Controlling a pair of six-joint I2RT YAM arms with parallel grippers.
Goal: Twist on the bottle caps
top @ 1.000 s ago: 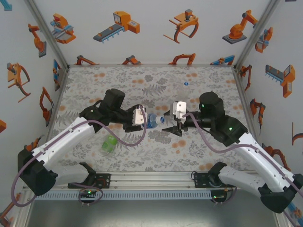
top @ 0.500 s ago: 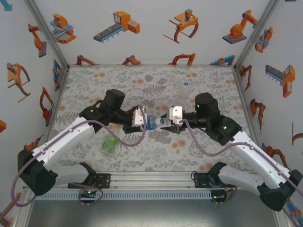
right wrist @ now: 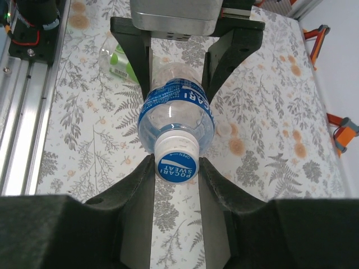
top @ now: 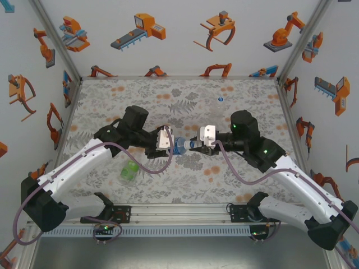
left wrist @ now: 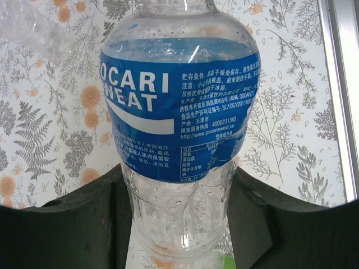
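One green-label bottle point(top: 129, 171) lies toward the surface's point(top: 168, 95) near-left edge. Over the middle, the left tool point(left wrist: 179, 224) is clamped on the blue-label bottle point(right wrist: 176, 112), held sideways, and the right tool point(right wrist: 176, 168) pinches its screw cap point(right wrist: 176, 157). Being thin, light plastic, it likely squashes easily, so grip the waist and the cap's rim. A loose cap point(top: 220, 100) sits toward the far-right corner.

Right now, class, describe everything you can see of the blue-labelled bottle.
The blue-labelled bottle is clear plastic, apparently empty, with droplets inside, and is held horizontally. Its label reads Pocari Sweat. The left end effector clamps its body. The right end effector grips its white cap, which is blue on top.
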